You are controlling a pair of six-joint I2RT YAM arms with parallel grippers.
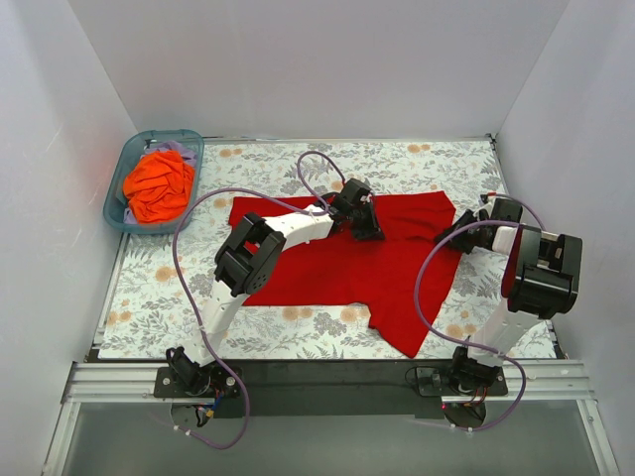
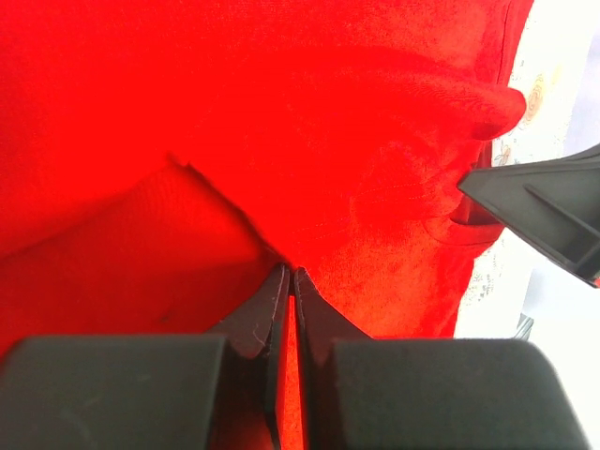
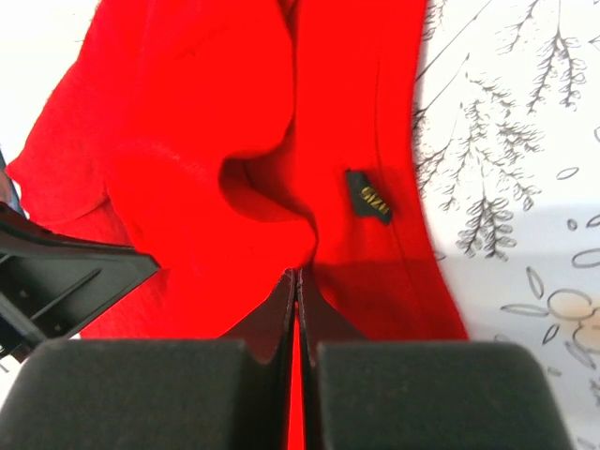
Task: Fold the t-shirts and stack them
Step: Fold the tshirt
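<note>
The left arm (image 1: 288, 230) stretched forward and the right arm (image 1: 541, 273) bent inward. The left gripper (image 1: 363, 226) and the right gripper (image 1: 456, 236) both pointed down, pinched shut on the red t-shirt (image 1: 327, 273).

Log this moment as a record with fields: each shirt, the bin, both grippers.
red t-shirt: spread out on the floral table
orange t-shirt: crumpled inside the bin
teal bin: far left corner of the table
left gripper: shut, pinching the red t-shirt
right gripper: shut, pinching the red t-shirt at its right end, near the label
</note>
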